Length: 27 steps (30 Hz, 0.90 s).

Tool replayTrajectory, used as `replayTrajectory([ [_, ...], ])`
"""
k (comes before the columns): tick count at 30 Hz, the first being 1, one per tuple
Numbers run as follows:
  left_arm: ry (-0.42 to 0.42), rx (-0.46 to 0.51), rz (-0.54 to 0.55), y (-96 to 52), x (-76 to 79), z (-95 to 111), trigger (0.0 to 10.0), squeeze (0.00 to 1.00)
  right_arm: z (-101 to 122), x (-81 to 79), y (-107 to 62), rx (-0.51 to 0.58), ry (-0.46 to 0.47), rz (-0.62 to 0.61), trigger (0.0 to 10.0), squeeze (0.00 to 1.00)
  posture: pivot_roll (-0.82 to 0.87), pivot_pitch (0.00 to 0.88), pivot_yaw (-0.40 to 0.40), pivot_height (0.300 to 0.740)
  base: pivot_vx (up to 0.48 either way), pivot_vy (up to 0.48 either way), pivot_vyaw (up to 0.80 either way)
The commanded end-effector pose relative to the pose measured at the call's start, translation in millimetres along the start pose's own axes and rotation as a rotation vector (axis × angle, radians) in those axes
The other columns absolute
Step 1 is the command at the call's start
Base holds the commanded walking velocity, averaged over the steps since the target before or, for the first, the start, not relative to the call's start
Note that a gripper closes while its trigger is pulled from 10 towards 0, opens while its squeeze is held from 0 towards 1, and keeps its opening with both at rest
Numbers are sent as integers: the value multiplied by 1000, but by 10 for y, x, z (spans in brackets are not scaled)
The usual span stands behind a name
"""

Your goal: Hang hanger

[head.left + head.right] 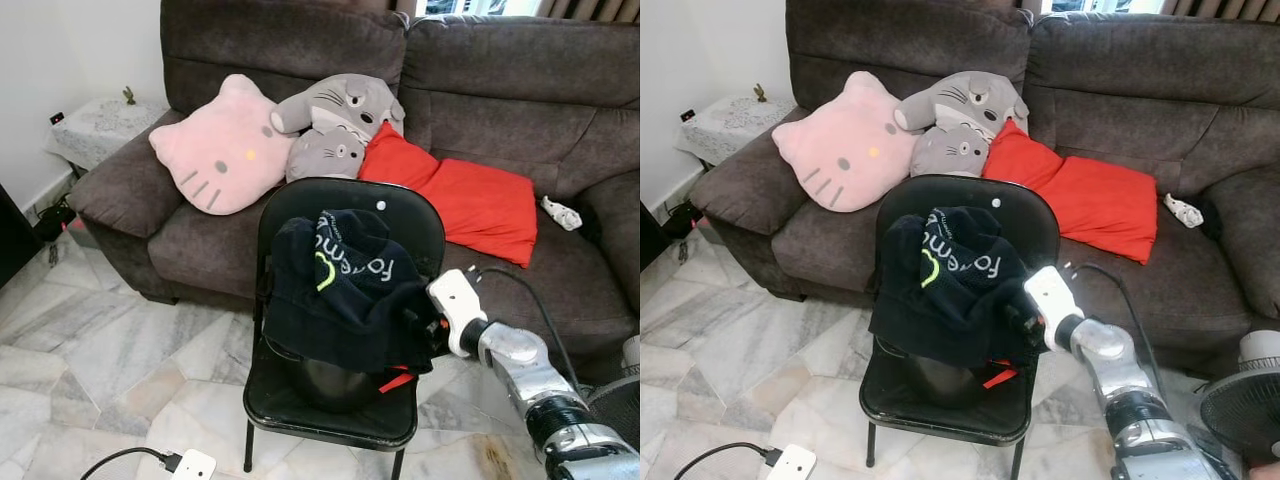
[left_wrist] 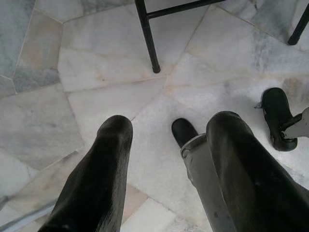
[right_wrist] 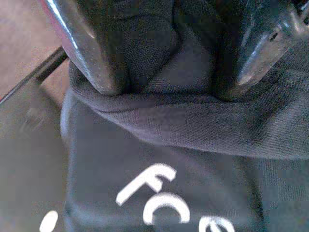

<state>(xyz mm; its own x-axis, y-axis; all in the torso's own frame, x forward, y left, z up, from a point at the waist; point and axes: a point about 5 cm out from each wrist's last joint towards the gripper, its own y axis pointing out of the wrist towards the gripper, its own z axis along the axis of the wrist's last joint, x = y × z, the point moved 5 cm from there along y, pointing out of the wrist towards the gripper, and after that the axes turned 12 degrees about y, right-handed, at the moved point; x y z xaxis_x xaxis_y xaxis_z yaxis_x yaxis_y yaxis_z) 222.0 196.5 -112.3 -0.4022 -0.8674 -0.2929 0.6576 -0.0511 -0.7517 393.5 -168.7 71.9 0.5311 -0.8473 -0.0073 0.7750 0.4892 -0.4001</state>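
Silver and jointed, the robot's right arm reaches in from five o'clock toward a black folding chair, its right gripper buried in a dark garment with its two black fingers standing apart in the cloth. That garment, black with white lettering and a green mark, lies heaped over the chair's seat and back, a red hanger poking out beneath it at five o'clock. Left gripper hangs above the marble floor, fingers well spread.
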Motion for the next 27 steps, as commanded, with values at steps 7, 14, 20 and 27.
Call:
replayTrajectory([
  [7, -8, -29, -1, -19, 24, -89, 10000, 0, -5, 4, 4, 41, 142, -4, 10000, 1000, -98, 92, 20, 740, 0, 0, 0],
  [14, -7, -29, -3, -19, 26, -88, 10000, 0, 286, 6, -14, 165, 141, 30, 10000, 1000, -105, 90, 20, 740, 0, 0, 0],
  [20, -5, -28, -6, -19, 29, -89, 10000, 0, 372, -29, -51, 222, 152, 55, 10000, 1000, -113, 86, 19, 740, 0, 0, 0],
  [27, 1, -29, -17, -22, 44, -96, 10000, 0, 112, -75, -47, 145, 256, 49, 10000, 1000, -121, 75, 21, 740, 0, 0, 0],
])
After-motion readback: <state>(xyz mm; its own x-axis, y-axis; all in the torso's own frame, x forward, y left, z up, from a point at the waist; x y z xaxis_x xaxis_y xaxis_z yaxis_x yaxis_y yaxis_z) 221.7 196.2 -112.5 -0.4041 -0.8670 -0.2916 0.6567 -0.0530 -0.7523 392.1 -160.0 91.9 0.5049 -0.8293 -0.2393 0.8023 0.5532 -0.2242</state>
